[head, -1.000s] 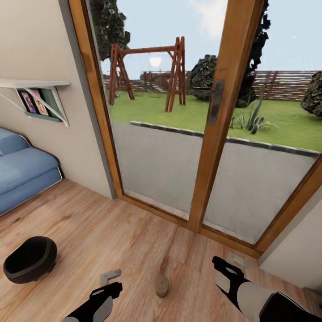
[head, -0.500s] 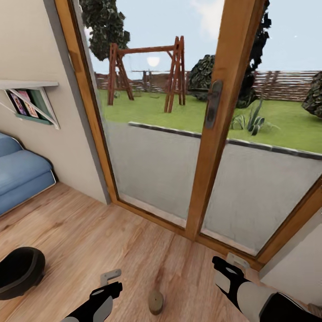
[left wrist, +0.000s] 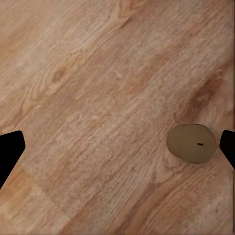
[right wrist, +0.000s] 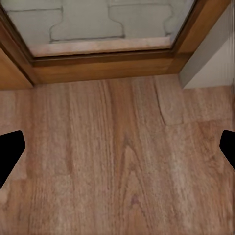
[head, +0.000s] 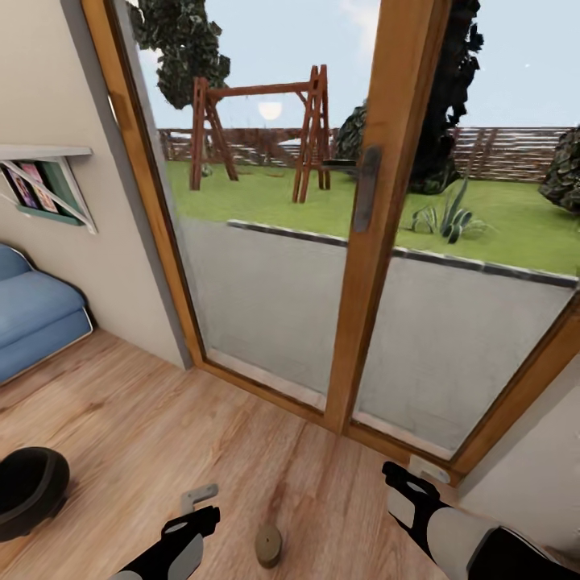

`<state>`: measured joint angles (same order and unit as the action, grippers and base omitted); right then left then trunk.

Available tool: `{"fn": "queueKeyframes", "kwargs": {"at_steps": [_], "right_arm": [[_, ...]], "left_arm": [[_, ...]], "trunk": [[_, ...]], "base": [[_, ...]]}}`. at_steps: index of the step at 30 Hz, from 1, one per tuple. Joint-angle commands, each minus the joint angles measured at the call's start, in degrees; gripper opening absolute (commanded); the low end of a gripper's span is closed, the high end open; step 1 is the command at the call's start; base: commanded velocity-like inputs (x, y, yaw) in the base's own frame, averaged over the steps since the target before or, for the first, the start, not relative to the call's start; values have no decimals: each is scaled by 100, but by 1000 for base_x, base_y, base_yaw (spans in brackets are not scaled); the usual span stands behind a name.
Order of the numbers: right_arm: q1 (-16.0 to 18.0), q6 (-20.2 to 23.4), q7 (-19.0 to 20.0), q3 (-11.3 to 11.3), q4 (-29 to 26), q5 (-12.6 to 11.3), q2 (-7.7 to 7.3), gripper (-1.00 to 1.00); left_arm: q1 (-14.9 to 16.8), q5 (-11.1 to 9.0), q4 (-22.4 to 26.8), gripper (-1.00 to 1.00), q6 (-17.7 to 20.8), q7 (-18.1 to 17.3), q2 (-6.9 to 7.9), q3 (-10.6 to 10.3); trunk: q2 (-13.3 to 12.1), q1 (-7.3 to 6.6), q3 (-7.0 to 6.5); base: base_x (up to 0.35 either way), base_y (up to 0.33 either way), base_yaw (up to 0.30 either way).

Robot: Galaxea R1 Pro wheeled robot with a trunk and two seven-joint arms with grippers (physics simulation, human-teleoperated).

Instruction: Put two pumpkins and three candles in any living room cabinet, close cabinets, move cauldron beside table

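Note:
A stubby tan-grey candle stands on the wooden floor just right of my left gripper. In the left wrist view the candle lies close to one black fingertip, not between the fingers, and the left gripper is open and empty. The black cauldron sits on the floor at the lower left, partly cut off by the picture's edge. My right gripper hovers open over bare floor near the door sill, holding nothing. Pumpkins, cabinet and table are out of view.
A tall glass door with a wooden frame stands straight ahead, garden beyond it. A blue sofa sits at the left under a wall shelf. A grey wall corner closes the right side.
The camera has turned, so the door, sofa, cauldron and candle have slid left and down in the view. Both arms hold the same pose, grippers still open.

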<state>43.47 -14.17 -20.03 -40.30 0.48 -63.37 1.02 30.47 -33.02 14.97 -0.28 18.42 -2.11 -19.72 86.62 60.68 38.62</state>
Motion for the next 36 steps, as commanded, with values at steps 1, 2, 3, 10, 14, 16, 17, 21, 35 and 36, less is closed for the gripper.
{"fn": "queueKeyframes", "kwargs": {"at_steps": [1, 2, 3, 10, 14, 16, 17, 21, 35, 36], "right_arm": [[4, -16, -9, -48, 5, -53, 3, 100], [4, -16, -9, -48, 5, -53, 4, 100], [4, -16, -9, -48, 5, -53, 4, 100], [4, -16, -9, -48, 5, -53, 4, 100], [4, -16, -9, -48, 5, -53, 4, 100], [4, -16, -8, -48, 5, -53, 3, 100], [4, -16, -8, -48, 5, -53, 3, 100], [4, -16, -7, -48, 5, -53, 4, 100], [4, -16, -4, -48, 5, -53, 2, 100], [4, -16, -6, -48, 5, -53, 3, 100]], "left_arm": [[3, -47, 3, 100, -8, 39, 5, -49], [3, -47, 1, 100, -11, 39, 5, -49], [3, -47, -1, 100, -13, 39, 5, -50], [3, -47, -3, 100, -16, 39, 8, -50], [3, -47, -3, 100, -16, 39, 7, -50], [3, -47, -3, 100, -16, 39, 7, -50], [3, -47, -3, 100, -16, 39, 8, -50], [3, -43, -3, 100, -16, 39, 9, -50], [3, -45, -3, 100, -16, 37, 9, -50], [3, -46, -3, 100, -16, 38, 9, -50]], "trunk": [[2, 0, 5], [2, 0, 5], [2, 0, 5], [2, 0, 5], [2, 0, 5], [2, 0, 5], [2, 0, 5], [2, 0, 5], [2, 0, 5], [2, 0, 5]], "base": [[0, -126, -94], [0, -106, -123], [0, -94, -167], [0, -77, -215], [0, -156, -47], [0, -177, -9], [0, -134, -5], [0, -44, -2], [53, -113, 0], [35, -67, 0]]}}
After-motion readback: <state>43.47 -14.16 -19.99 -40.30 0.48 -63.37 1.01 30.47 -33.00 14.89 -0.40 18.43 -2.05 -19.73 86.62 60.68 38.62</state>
